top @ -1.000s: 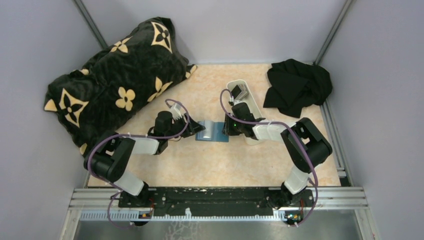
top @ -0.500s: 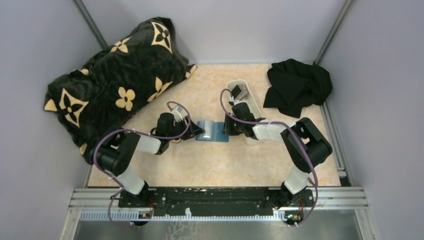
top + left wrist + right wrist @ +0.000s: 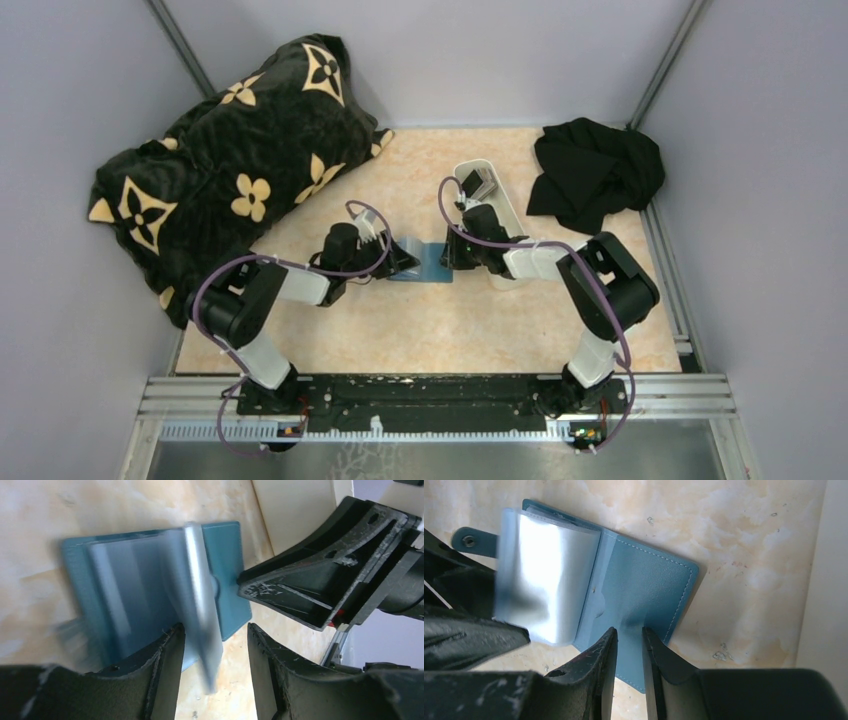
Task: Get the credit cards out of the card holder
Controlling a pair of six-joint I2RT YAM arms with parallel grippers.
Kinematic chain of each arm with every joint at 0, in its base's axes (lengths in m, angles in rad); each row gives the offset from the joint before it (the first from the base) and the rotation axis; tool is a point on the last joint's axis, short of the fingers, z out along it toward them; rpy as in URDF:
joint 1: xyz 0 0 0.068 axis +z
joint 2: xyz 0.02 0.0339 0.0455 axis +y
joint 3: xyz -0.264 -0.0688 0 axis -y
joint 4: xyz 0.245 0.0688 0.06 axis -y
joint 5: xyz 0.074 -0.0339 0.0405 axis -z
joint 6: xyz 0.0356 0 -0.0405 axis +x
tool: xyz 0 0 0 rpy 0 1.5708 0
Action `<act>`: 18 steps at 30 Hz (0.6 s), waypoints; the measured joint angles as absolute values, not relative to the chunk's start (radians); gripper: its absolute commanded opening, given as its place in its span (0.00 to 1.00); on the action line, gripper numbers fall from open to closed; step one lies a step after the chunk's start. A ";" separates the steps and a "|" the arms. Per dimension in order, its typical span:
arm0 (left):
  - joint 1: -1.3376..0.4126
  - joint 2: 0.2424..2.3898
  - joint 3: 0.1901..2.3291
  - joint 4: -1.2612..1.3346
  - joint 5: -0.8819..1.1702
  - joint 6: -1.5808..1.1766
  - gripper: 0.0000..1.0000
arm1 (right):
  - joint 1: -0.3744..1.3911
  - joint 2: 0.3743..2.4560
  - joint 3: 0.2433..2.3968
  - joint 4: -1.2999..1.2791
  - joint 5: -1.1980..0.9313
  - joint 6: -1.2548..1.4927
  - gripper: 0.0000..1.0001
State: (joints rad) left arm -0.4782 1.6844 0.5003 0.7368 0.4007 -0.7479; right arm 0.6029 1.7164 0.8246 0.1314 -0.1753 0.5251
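Observation:
The teal-blue card holder lies open on the table between both grippers. Its clear sleeves stand up from the spine, blurred, and I cannot make out a card in them. My left gripper is open and straddles one sleeve leaf without clamping it. My right gripper has its jaws a narrow gap apart, tips down on the holder's right flap. Small dark grey credit cards lie at the far end of the white tray.
A black pillow with gold flowers fills the back left. A black cloth is bunched at the back right. The tray's wall runs close beside the right gripper. The holder's snap tab sticks out on the left.
My left gripper has slid right, in over the holder, and the sleeves have lifted between its jaws. The right gripper has stayed on the flap.

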 measured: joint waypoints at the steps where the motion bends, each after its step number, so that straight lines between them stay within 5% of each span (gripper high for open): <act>1: -0.489 1.684 0.510 0.725 0.401 -0.748 0.56 | 0.603 1.718 0.825 0.135 -0.178 0.525 0.26; 18: -0.603 1.682 0.627 0.643 0.404 -0.747 0.56 | 0.606 1.720 0.825 0.142 -0.171 0.529 0.26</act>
